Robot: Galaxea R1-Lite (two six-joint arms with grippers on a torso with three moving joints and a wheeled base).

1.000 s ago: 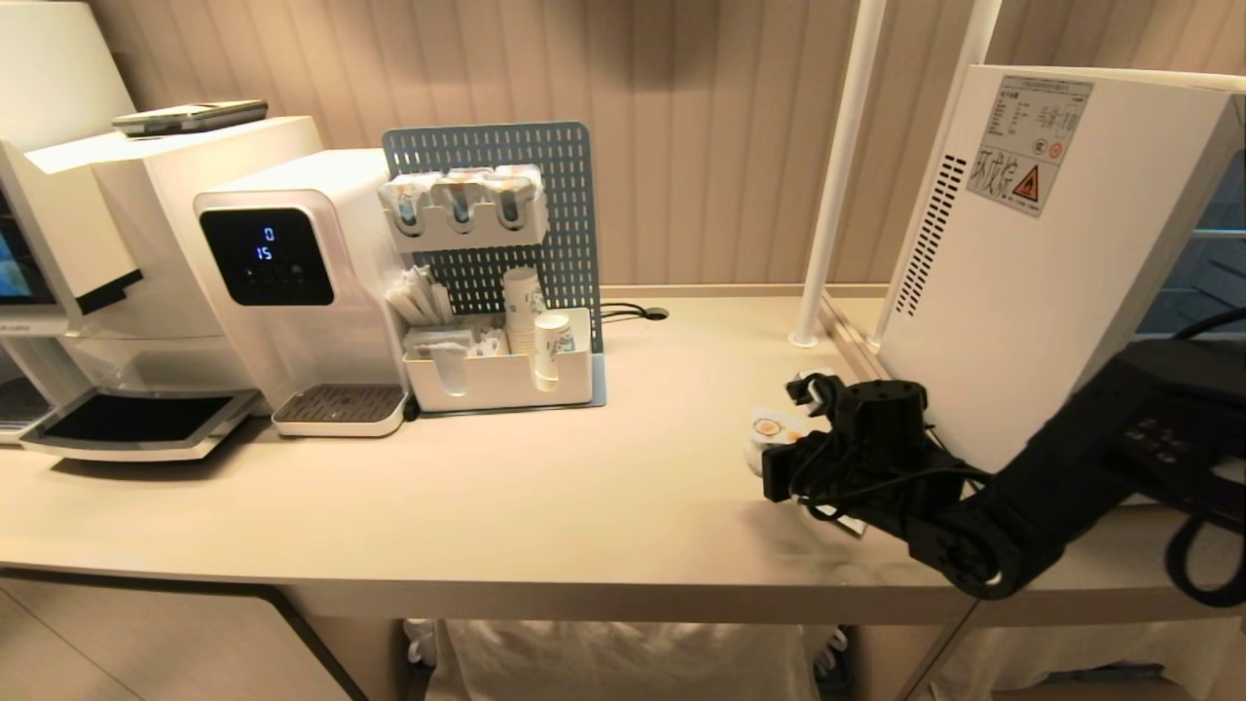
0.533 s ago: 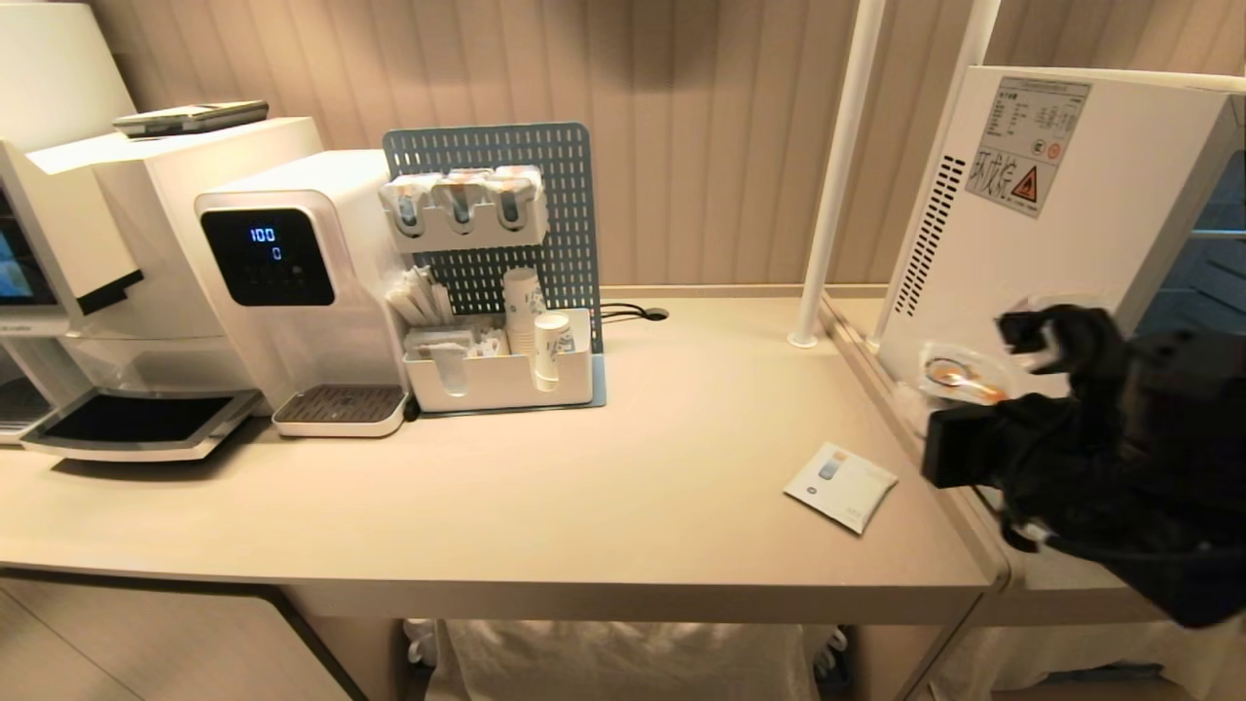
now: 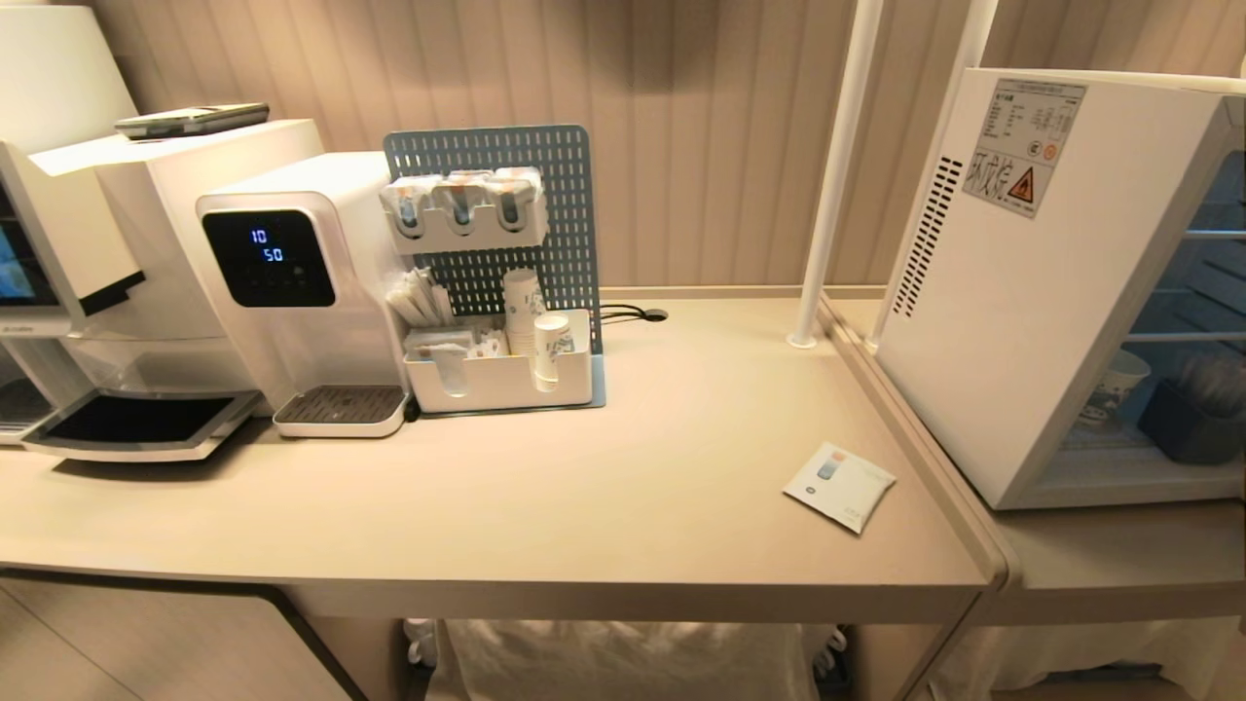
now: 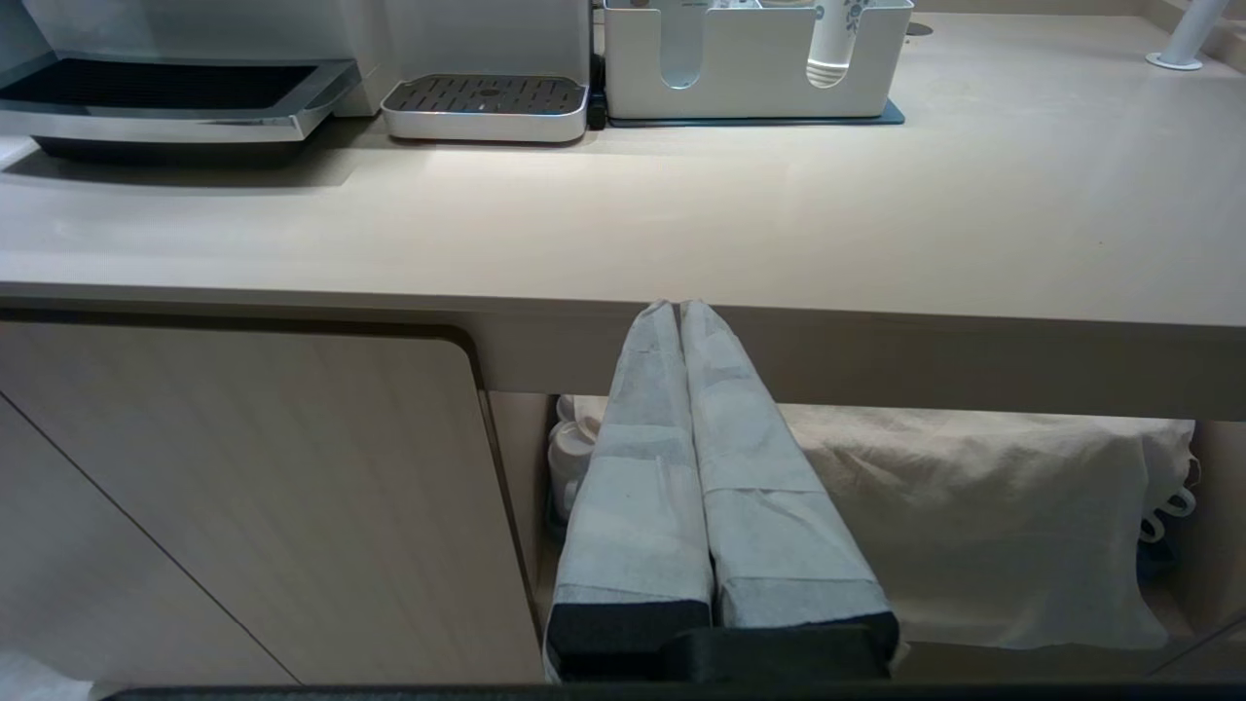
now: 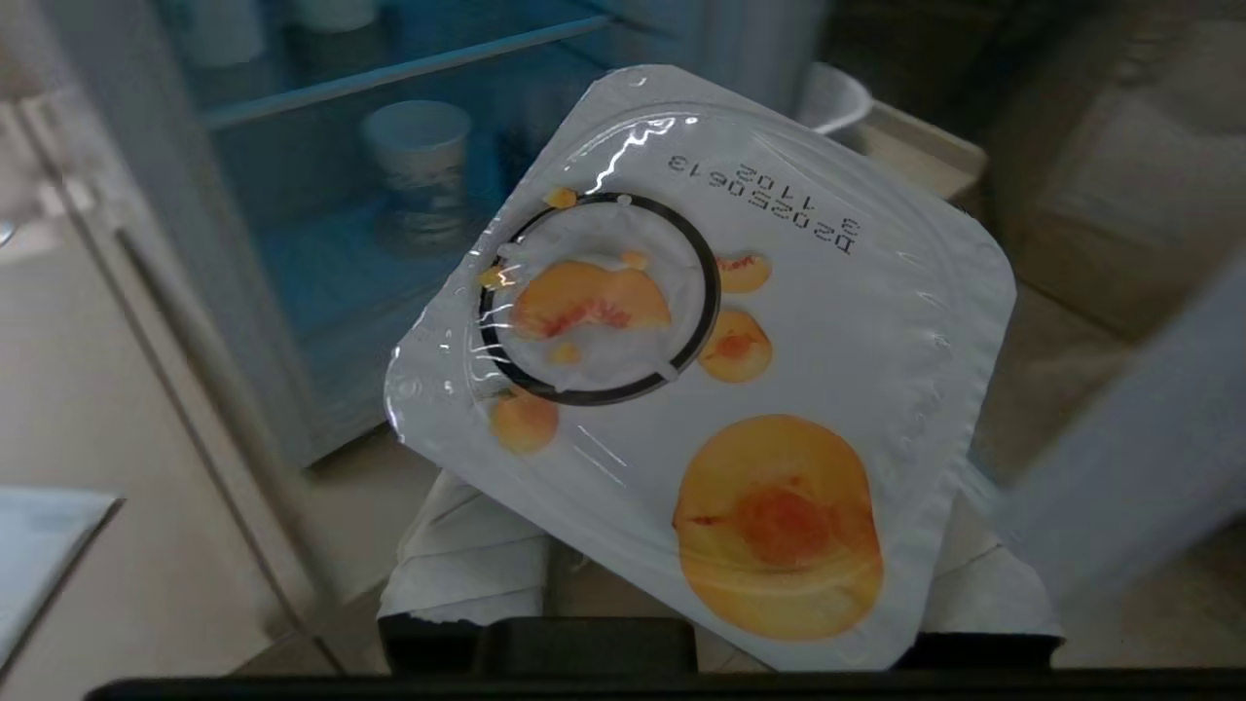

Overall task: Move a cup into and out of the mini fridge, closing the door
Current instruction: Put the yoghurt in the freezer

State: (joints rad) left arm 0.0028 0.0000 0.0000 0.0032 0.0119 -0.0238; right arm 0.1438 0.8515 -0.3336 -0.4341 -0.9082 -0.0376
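counter (image 3: 584,487) | right end effector (image 5: 720,584) grips cup (image 5: 701,360), peach-print foil lid | left end effector (image 4: 681,321) closed

Right claw (image 5: 681,584) grips cup (image 5: 701,360) (fridge (image 5: 292,243) open).

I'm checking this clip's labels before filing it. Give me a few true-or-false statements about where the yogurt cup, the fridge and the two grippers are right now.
1. The small white yogurt cup with a peach-printed foil lid is in the right gripper. True.
2. The boxy white mini fridge is shut. False: it stands open, with shelves showing.
3. The left gripper is open. False: shut, below the beige counter edge.
4. A patterned paper cup stands inside the fridge. True.
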